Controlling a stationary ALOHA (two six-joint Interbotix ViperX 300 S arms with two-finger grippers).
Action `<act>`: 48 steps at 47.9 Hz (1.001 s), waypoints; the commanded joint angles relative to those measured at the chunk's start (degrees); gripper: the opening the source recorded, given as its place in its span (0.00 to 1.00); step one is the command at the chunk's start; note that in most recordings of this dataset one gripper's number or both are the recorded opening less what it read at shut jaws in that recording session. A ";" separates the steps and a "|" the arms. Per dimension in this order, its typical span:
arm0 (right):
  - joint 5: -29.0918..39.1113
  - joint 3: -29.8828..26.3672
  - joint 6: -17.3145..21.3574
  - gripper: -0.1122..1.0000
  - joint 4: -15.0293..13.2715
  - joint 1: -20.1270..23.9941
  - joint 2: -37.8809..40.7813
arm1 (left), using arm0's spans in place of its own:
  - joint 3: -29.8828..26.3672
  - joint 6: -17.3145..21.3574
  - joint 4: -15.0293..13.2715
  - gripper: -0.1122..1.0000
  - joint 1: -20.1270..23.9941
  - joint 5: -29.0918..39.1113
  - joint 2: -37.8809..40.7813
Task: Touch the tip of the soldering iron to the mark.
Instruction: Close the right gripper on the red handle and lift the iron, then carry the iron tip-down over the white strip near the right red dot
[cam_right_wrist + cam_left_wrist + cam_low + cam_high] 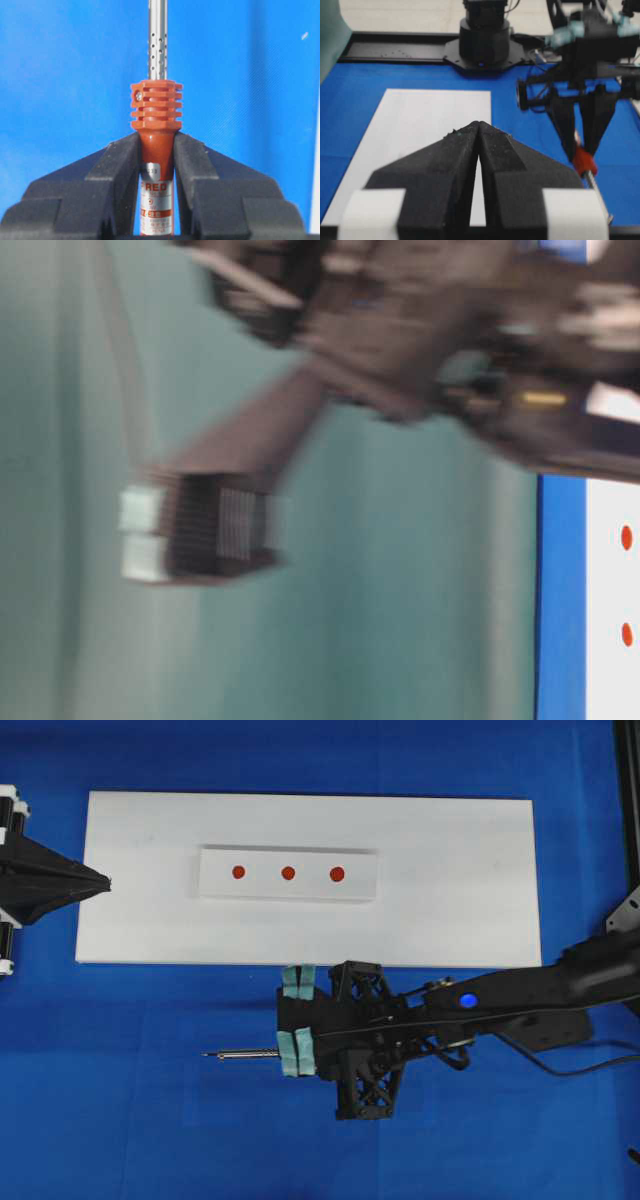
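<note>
Right gripper [156, 155] pinches the soldering iron [156, 130] by its orange handle, over blue cloth [120, 1120] near the white board [450, 900]; left gripper [479, 125] pressed together.

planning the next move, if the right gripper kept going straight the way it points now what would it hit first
The table top: the right gripper, shut on the soldering iron, points down at bare blue cloth, beside the white board, not at it.

A robotics lab bench: a blue-covered table [120, 1120] carries a white board [460, 900] with three red marks [288, 873], a black arm base [484, 42] bolted at its far edge.
</note>
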 commanded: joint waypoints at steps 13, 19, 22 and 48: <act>12.30 -6.15 0.00 0.16 -4.04 0.44 -7.03 | -0.70 -0.18 0.09 0.10 0.09 0.35 -0.62; 12.48 -6.15 0.00 0.16 -4.04 0.44 -7.03 | -0.70 -0.18 0.09 0.10 0.09 0.44 -0.62; 12.39 -6.24 0.00 0.16 -4.04 0.44 -7.03 | -0.70 -0.18 0.09 0.10 0.09 0.44 -0.62; 13.10 -4.57 -6.77 0.16 -7.38 -7.21 -8.26 | -0.62 -0.18 0.09 0.10 0.09 0.70 -0.62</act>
